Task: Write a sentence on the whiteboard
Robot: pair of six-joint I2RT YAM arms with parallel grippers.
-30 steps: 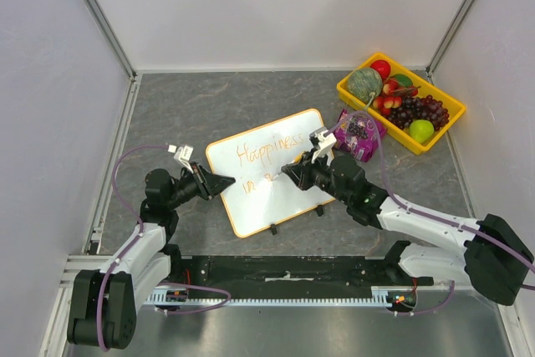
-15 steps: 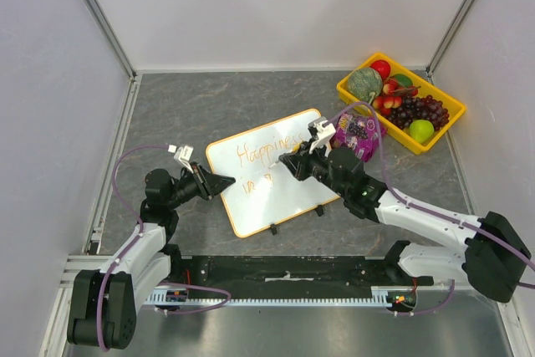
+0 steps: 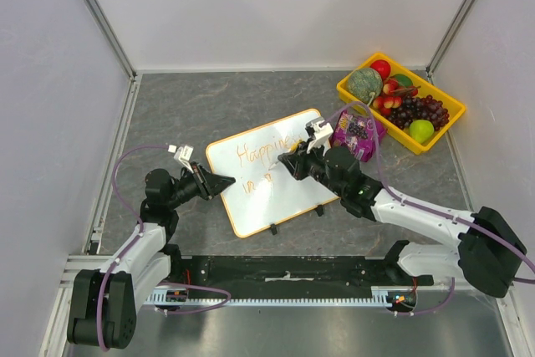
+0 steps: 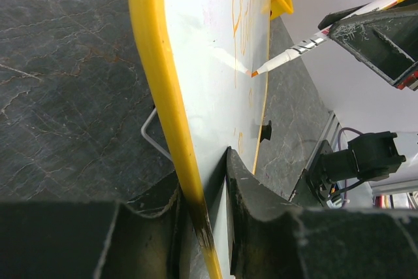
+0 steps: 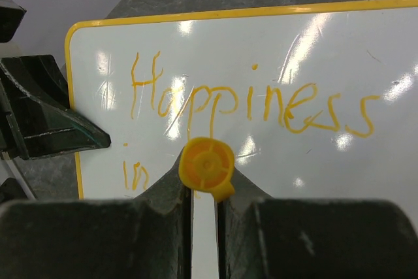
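Far left, the left gripper (image 3: 222, 182) is clamped on the left rim of the whiteboard (image 3: 280, 202), fingers (image 4: 251, 191) pinching either side of the yellow edge. The board lies mid-table between the arms. Its long axis runs left to right and rises slightly away from us.

On it the sentence (image 5: 251, 102) reads "Happiness" on top and "in" below.

The right gripper (image 3: 292, 163) is closed tight around an orange marker (image 4: 294, 53), tip down just right of "in". We judge the next word has to run rightward along the long axis, toward the right arm's own side. The right arm is the nearer one and does the writing; the left only steadies.

- **Top view:** the right gripper covers the end of "Happiness", but not the mark after "in".
- **Right wrist view:** the marker's cap hides the tip.
- **Left wrist view:** the tip meets its reflection, but we can't tell if it's pressing.

Far right is a yellow fruit tray (image 3: 344, 89), well apart.
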